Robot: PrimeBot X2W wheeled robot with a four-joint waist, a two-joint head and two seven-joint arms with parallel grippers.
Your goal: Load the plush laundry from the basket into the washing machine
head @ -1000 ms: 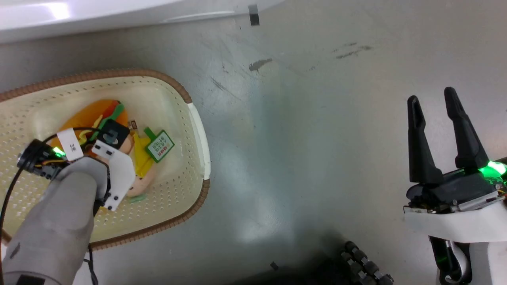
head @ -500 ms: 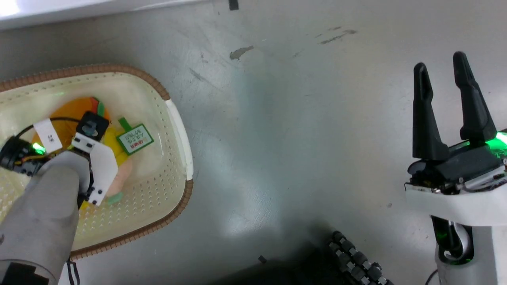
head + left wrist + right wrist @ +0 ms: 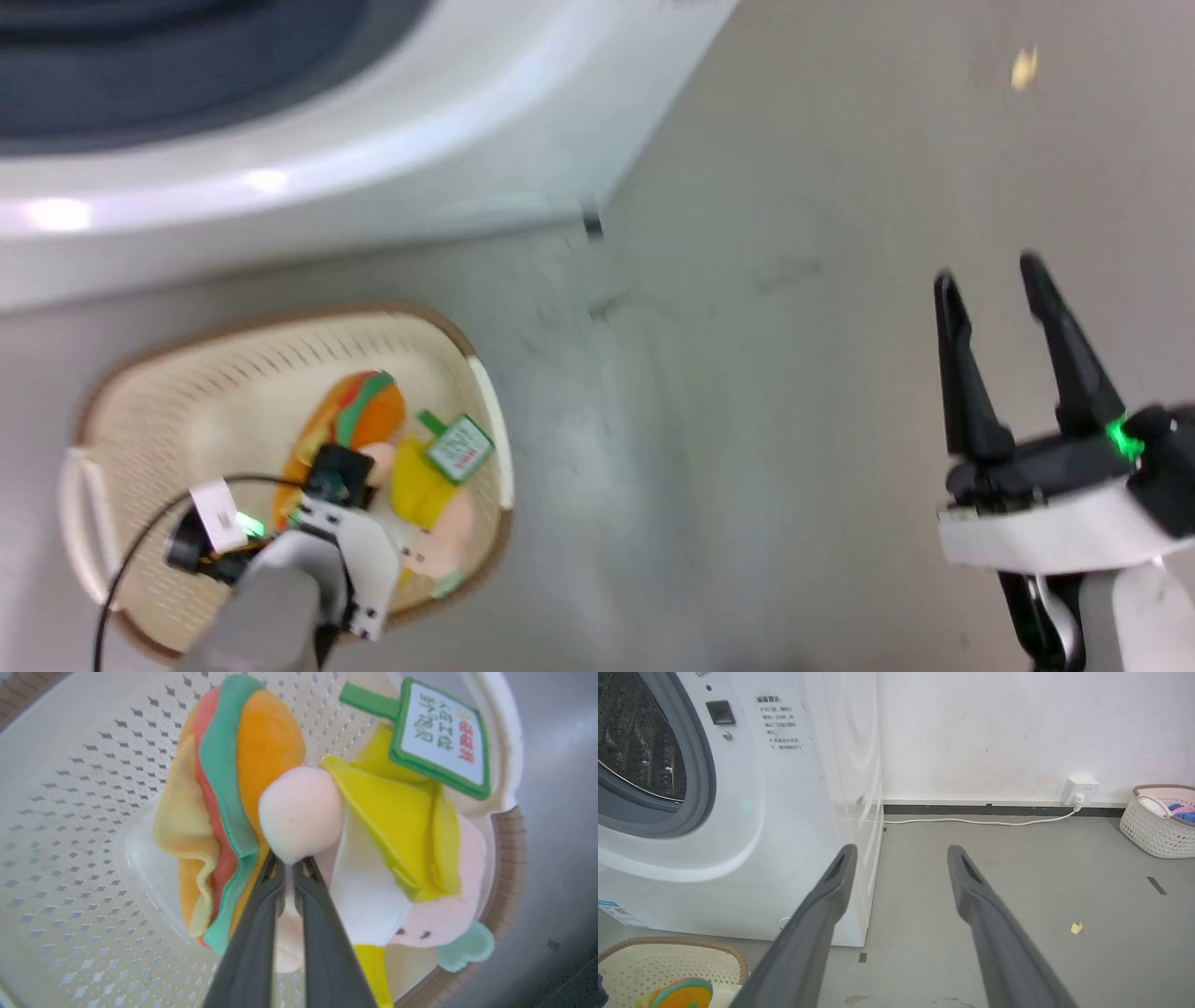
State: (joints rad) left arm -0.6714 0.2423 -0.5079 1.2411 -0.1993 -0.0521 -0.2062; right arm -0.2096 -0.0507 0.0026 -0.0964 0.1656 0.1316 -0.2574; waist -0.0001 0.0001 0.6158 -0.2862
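Note:
The plush laundry (image 3: 261, 756) is an orange hot-dog bundle with green and red stripes, a yellow piece and a green-white tag (image 3: 441, 737). It sits inside the cream basket (image 3: 70, 788). My left gripper (image 3: 289, 865) is shut on one of its pale pink lumps (image 3: 299, 812). In the head view my left arm (image 3: 280, 597) reaches down over the plush laundry (image 3: 364, 420) in the basket (image 3: 187, 373), just in front of the white washing machine (image 3: 373, 159). My right gripper (image 3: 988, 271) hangs open over bare floor, far to the right. The right wrist view shows the right gripper (image 3: 901, 849) open beside the washing machine (image 3: 784, 812), with the grey gasket (image 3: 698, 765) and steel drum (image 3: 635, 742).
Grey concrete floor (image 3: 747, 420) stretches between the basket and my right gripper. Along the white back wall sit a power socket (image 3: 1080, 791) with a white cable (image 3: 971, 822). A second white basket (image 3: 1157, 821) holding clothes stands at the far right.
The head camera has swung up and back, so the washer front has come into view and the basket looks smaller. My left gripper has closed on the plush in the basket and moved up. The right gripper stays open.

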